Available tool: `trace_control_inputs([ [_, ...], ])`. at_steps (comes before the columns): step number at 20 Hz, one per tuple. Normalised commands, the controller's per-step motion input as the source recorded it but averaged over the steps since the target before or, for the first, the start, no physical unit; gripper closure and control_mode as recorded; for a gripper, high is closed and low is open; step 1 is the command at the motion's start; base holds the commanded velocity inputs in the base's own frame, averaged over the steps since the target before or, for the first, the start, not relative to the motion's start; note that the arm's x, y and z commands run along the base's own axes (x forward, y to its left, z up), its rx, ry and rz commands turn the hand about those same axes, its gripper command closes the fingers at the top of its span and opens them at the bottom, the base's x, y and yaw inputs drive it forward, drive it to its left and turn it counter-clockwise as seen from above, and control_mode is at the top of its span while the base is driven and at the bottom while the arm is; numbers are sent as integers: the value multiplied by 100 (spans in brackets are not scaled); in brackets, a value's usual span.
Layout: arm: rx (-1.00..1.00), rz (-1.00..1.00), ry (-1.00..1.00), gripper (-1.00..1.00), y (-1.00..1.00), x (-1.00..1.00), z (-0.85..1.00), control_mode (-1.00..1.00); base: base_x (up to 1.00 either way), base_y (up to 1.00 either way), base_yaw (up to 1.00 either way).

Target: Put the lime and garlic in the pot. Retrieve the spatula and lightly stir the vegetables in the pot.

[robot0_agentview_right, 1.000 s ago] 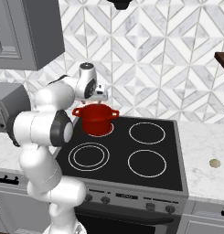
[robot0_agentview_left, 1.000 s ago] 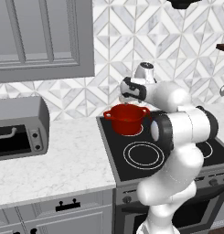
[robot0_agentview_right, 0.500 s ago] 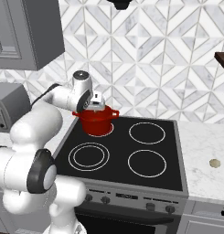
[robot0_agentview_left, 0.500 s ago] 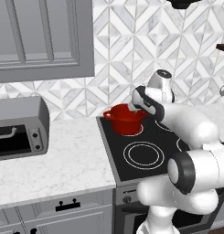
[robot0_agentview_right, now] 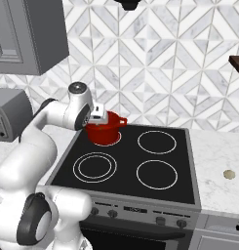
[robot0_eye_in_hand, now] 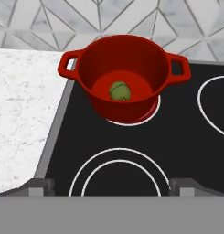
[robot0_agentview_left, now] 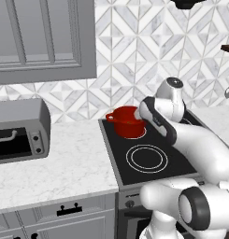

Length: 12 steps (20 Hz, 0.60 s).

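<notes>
The red pot stands on the back left burner of the stove, also seen in the side views. A green lime lies on its bottom. My gripper is open and empty, its fingertips spread wide, hovering over the front left burner and looking down into the pot. The garlic, a small pale bulb, lies on the counter right of the stove. The spatula is out of view.
The black stovetop has four burner rings. A toaster oven sits on the marble counter to the left. A utensil hangs at the far right wall. Grey cabinets hang above.
The hand has drawn back from above the pot toward the stove's front and sunk lower, and the elbow has swung down. The jaws stayed open. The pot has not moved.
</notes>
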Motion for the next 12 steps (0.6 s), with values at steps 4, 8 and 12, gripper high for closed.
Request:
trace_control_inputs([
  [4, 0, 0, 0, -100, 0, 0, 0, -100, 0, 0, 0],
  [8, 0, -1, 0, -100, -18, -1, 0, 100, -18, -50, -2],
  [12, 0, 0, 0, -100, 0, 0, 0, 100, -42, -100, -5],
])
